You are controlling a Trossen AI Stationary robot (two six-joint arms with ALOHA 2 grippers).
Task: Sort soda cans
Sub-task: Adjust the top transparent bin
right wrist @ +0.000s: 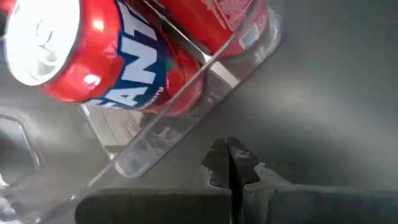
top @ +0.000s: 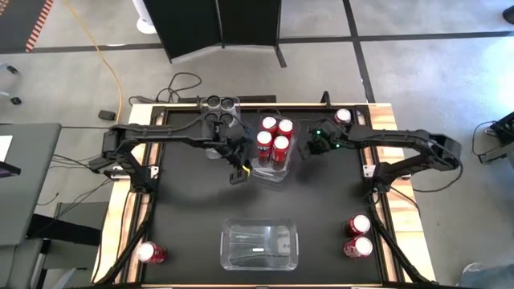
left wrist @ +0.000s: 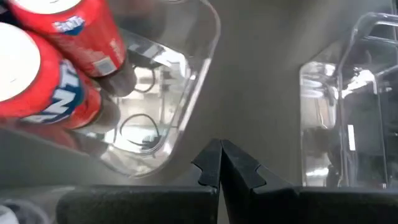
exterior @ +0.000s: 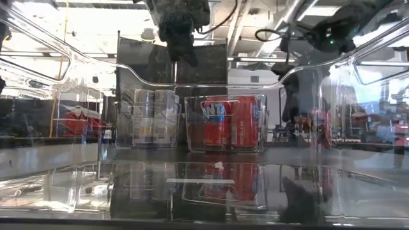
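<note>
Several red soda cans (top: 273, 136) stand upright in a clear bin (top: 269, 172) at the table's far middle. Left of it, silver-grey cans (top: 221, 112) stand in a second clear bin (exterior: 124, 121). Loose red cans stand at the far right (top: 344, 117), the near right (top: 359, 236) and the near left (top: 150, 254). My left gripper (top: 238, 175) (left wrist: 221, 148) hangs shut just off the red-can bin's near left corner and holds nothing. On the bin's right side, my right gripper (top: 307, 150) (right wrist: 227, 148) is shut too, above the black table top, with a red can (right wrist: 93, 56) close ahead behind the bin wall.
A third clear bin (top: 259, 246) sits at the near middle of the table with no cans in it; the low view looks through its walls. The table has raised wooden side rails (top: 384, 201). Bare black table top (top: 193, 217) lies between the far bins and the near bin.
</note>
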